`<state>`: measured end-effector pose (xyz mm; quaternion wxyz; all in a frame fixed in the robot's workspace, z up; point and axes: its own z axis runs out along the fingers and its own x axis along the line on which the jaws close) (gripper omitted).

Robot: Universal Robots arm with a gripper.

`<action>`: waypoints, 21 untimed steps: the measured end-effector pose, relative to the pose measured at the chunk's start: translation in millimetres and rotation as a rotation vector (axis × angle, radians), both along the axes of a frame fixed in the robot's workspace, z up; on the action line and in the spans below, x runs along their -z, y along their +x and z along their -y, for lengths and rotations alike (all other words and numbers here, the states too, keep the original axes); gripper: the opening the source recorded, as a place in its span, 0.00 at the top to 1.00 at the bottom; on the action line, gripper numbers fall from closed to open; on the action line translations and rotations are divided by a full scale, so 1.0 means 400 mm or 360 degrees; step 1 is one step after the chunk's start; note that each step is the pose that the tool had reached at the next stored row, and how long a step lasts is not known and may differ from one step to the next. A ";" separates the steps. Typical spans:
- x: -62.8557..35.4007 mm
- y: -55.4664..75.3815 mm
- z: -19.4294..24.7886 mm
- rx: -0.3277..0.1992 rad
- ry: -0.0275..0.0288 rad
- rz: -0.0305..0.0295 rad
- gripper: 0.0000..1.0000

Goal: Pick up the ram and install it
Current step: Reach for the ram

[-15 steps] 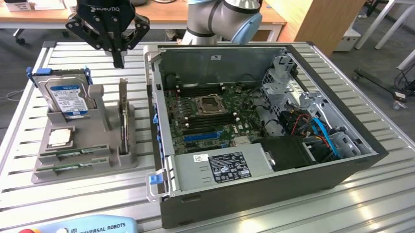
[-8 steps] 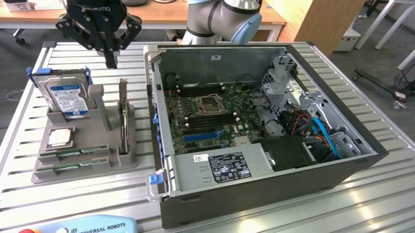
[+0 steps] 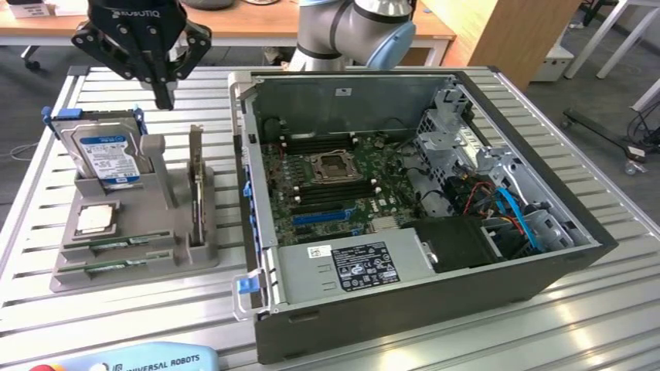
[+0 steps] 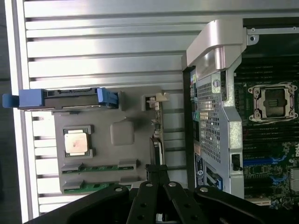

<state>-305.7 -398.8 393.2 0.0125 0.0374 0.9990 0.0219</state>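
Black fingers (image 3: 163, 94) pressed tight together, nothing between them, pointing straight down from the arm (image 3: 351, 23) and hanging in the air above the far end of the grey holder (image 3: 154, 154). In the wrist view the fingers (image 4: 156, 173) sit clenched over the holder's (image 4: 124, 133) edge, near the card (image 4: 156, 122). Closest below them are the hard drive (image 3: 103, 151), standing on edge in its blue bracket, and the dark card (image 3: 196, 182), upright in its slot on the exterior view's right of the drive. The fingers touch neither. Further along the holder, the silver processor (image 3: 95, 219) lies flat in its pocket. And the ram (image 3: 119, 246): green and thin, standing on its long edge in a slot at the holder's near end, a second green stick (image 3: 111, 267) just beside it, both well apart from the fingers. The wrist view has the ram (image 4: 99, 167) next to the processor (image 4: 77, 142) too. On the exterior view's right of the holder stands the open case (image 3: 413, 313), with its motherboard (image 3: 341, 193) and socket (image 3: 332, 165) exposed, all on the slatted metal counter (image 3: 31, 201).
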 end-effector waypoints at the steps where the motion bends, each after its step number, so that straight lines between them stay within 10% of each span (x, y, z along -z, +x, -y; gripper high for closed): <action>1: 0.000 -0.005 0.000 0.0000 0.00002 0.00001 0.90; 21: 0.000 -0.097 0.000 0.0000 0.00001 0.00001 0.90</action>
